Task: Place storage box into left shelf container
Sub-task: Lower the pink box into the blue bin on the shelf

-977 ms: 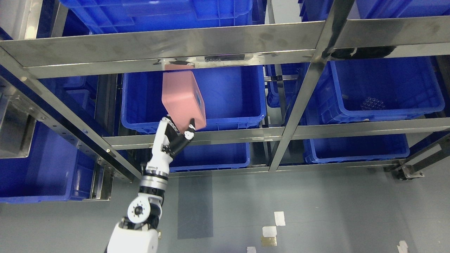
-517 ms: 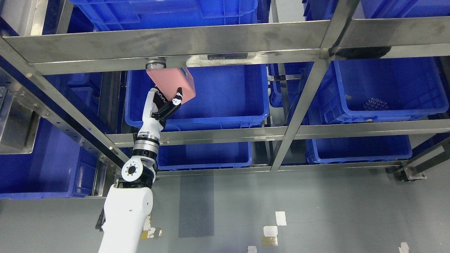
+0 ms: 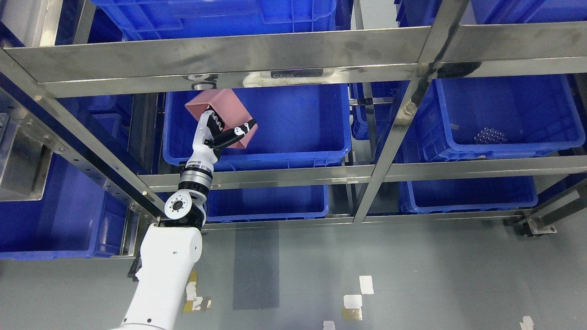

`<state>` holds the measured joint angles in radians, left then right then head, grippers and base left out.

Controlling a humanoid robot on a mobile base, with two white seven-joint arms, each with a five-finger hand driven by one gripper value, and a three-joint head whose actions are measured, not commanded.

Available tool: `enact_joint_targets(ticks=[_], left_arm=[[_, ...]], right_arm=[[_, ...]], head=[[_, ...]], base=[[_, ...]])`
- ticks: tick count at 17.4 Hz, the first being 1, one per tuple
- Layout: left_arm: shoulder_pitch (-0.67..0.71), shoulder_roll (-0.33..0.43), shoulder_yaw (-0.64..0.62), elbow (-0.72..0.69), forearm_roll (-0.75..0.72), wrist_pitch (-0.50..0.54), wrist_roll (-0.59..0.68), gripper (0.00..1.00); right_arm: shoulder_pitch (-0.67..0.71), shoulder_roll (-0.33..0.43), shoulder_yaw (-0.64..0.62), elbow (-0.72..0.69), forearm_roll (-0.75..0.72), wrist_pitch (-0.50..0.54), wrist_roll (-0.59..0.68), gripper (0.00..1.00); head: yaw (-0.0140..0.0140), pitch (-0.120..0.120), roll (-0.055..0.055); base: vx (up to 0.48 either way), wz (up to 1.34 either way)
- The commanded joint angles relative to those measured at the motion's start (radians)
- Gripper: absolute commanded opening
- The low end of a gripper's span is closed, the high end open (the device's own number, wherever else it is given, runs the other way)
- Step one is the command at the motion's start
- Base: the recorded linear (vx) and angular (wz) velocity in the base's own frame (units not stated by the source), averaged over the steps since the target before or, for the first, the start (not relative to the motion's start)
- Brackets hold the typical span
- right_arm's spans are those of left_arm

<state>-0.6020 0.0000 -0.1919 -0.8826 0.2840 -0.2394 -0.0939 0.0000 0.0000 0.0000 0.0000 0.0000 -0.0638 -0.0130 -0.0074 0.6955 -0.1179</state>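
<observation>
Left hand (image 3: pixel 220 134) gripping pink storage box (image 3: pixel 221 113), tilting inside blue container (image 3: pixel 293 153); box top at 12 o'clock partly hidden by shelf rail (image 3: pixel 321 75); fingers behind box unseen.

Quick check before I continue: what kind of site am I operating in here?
Probably a warehouse or factory storeroom: stainless steel racking holds rows of blue plastic bins above a grey floor with tape marks.

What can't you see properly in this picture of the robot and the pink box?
- Pink box: the left hand covers its near side, so whether it touches the bin floor is hidden.
- Right bin: small dark things inside, too small to tell.
- Right hand: out of the head view.
- Top bins: cut off by the edge.
</observation>
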Motion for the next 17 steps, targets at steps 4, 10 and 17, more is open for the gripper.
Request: enact_joint_targets(ticks=[4,10,17], left_arm=[[-0.146,0.018,-0.115,0.044,-0.173,0.257,-0.012,0.99],[-0.226,0.018,-0.182,0.039,-0.358,0.425,-0.202,0.99],[-0.315,0.018,-0.251,0.037,-0.592,0.462,-0.382,0.99]], right_arm=[[-0.006,-0.017,-0.003,-0.017,-0.002,-0.001,-0.001,1.0],[-0.006,-0.017,-0.003,-0.017,-0.002,-0.001,0.001,1.0],[-0.006,-0.017,-0.003,-0.017,-0.002,-0.001,-0.001,1.0]], head=[[0.0,0.0,0.0],[0.0,0.0,0.0],[0.0,0.0,0.0]], base=[[0.0,0.0],[0.0,0.0],[0.0,0.0]])
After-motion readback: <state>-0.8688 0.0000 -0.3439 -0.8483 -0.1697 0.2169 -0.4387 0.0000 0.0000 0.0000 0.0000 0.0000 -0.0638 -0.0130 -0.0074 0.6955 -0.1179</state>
